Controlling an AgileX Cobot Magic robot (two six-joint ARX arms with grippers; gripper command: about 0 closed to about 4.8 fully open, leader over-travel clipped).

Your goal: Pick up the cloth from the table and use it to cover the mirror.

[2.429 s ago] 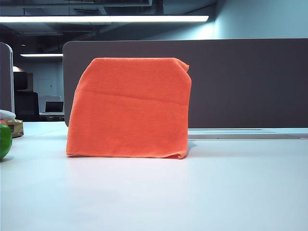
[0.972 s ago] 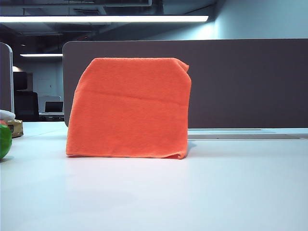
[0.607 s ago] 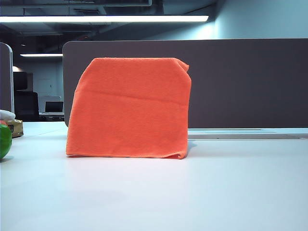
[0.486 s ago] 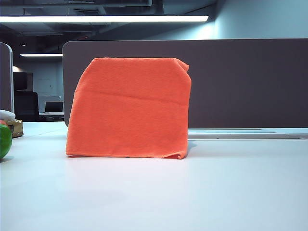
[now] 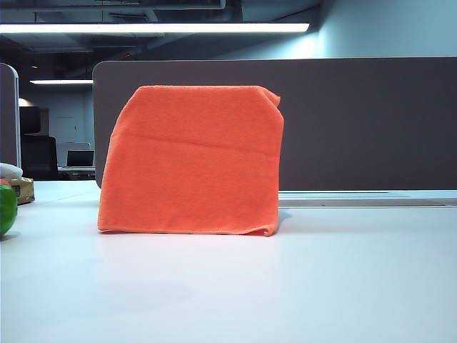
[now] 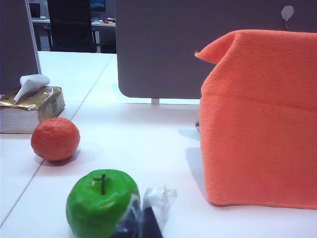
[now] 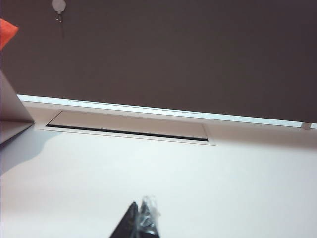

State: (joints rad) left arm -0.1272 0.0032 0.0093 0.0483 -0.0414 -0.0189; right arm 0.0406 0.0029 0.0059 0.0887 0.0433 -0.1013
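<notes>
Dim office space with a ceiling strip light backs a grey-brown divider panel (image 5: 357, 121), which stands along the far side of the wide white desk (image 5: 285, 286). On that desk the cloth (image 5: 193, 161) hangs as an upright orange tent, its hem touching the surface; the mirror's front is wholly hidden, so the covering looks done. Near the left edge sit a tissue box (image 6: 32, 101), an orange fruit (image 6: 55, 139) and a green apple (image 6: 102, 202). Neither arm shows in the exterior view. The left end effector (image 6: 141, 223) is closed and empty, low beside the apple, with the cloth close ahead to its right. The right end effector (image 7: 138, 223), also closed and empty, faces the panel, an orange corner and part of the mirror's stand or back at its far left. The left arm is nearer.
</notes>
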